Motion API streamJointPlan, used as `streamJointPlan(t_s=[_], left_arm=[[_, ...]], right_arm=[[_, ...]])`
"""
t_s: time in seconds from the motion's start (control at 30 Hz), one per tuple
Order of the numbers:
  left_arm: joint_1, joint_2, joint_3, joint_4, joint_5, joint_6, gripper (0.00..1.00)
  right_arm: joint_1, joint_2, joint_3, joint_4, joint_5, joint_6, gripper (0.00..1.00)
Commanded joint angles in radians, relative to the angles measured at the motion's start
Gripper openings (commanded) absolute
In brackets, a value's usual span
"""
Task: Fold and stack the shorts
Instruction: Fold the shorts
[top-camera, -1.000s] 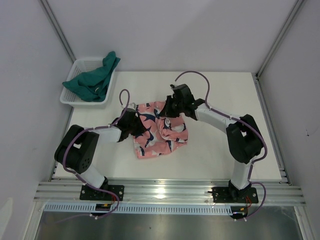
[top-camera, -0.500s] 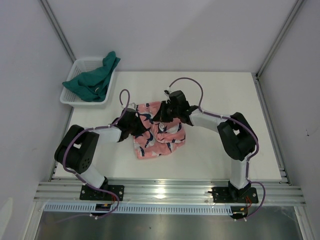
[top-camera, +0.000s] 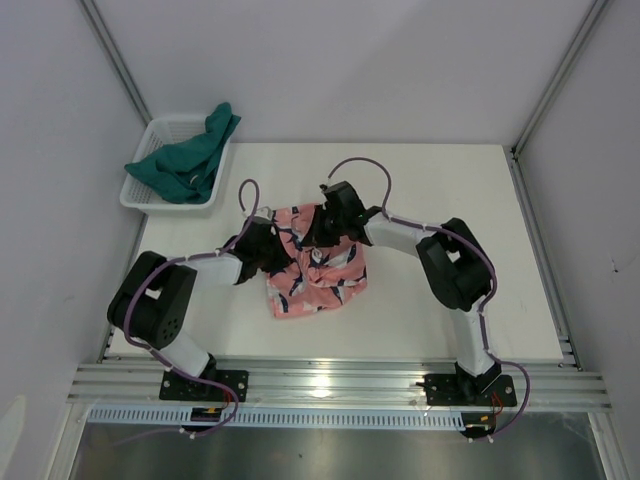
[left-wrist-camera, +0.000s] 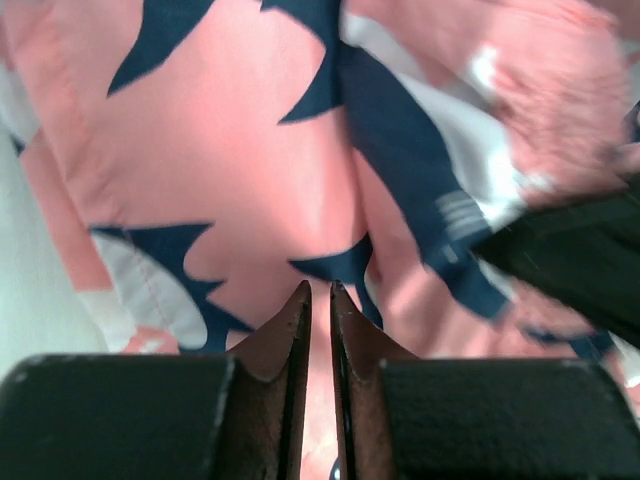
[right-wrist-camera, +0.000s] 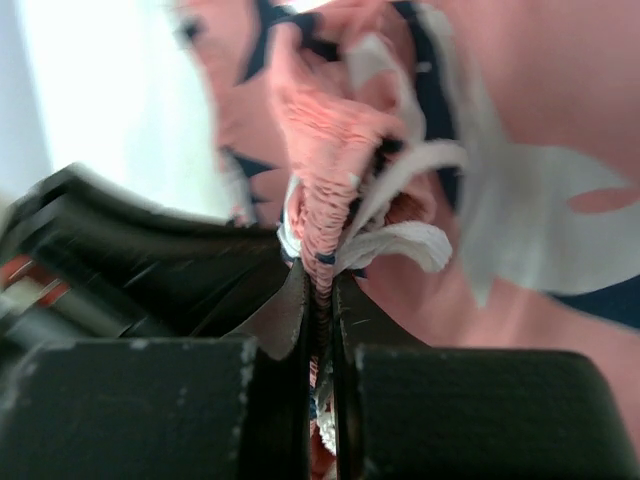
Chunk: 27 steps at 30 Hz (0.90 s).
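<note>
Top external view: locate the white plastic mesh basket (top-camera: 150, 203) at the far left corner of the white worktop (top-camera: 440, 180). You will see the plain dark teal green fabric shorts (top-camera: 185, 160) bunched inside this basket, with one part draped over its far rim. The salmon-pink shark-print fabric shorts (top-camera: 322, 275) lie crumpled on the worktop. They are to the right of the basket, nearer the arm bases and well apart from it. The left tool (top-camera: 283, 257) meets the pink shorts on the edge facing the basket. The right tool (top-camera: 318, 232) meets them near their middle, close to the left tool's tips.

Left wrist view: the left tool (left-wrist-camera: 320, 290) has its fingers drawn almost together, and the thin slit between them is filled with pink fabric. Read this as a pinch on a thin layer.

Right wrist view: the right tool (right-wrist-camera: 320, 272) is clamped on a gathered ridge of the pink waistband. A flat white cord (right-wrist-camera: 400, 240) bulges out just beyond the fingertips.
</note>
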Motion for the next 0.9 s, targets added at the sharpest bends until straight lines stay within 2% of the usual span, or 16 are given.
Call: streamJointPlan(t_s=[0.0,0.1,0.17,0.2,0.3,0.4,0.57,0.67,0.87], left_arm=[[-0.011,-0.059,0.0,-0.065,-0.029,0.029,0.15],[-0.011,-0.104,-0.014,-0.08,-0.039,0.032,0.16],[-0.011,-0.119,-0.021,-0.09,-0.045,0.032,0.16],[-0.011,-0.133,-0.023,-0.096,-0.046,0.033,0.16],[-0.011,-0.16,-0.031,-0.108,-0.047,0.033,0.16],[-0.011,-0.203,-0.04,-0.128,-0.053,0.033,0.16],[-0.011,-0.281,-0.041,-0.197,-0.052,0.035,0.17],[-0.01,-0.344,-0.038,-0.247,-0.098,0.039,0.17],[0.058,-0.438,-0.018,-0.324,-0.076,0.058,0.2]], right_arm=[[0.008,0.069,0.112,-0.143,0.075,-0.012,0.03],[0.011,0.09,0.14,-0.177,0.09,-0.021,0.04],[0.013,0.1,0.154,-0.197,0.106,-0.013,0.12],[0.014,0.101,0.157,-0.205,0.104,-0.012,0.24],[0.016,0.081,0.159,-0.197,0.098,-0.008,0.49],[0.011,0.034,0.148,-0.177,0.073,0.005,0.62],[-0.004,-0.061,0.136,-0.128,-0.029,0.038,0.66],[-0.006,-0.103,0.12,-0.075,-0.112,0.068,0.67],[-0.036,-0.21,-0.04,0.184,-0.325,0.221,0.68]])
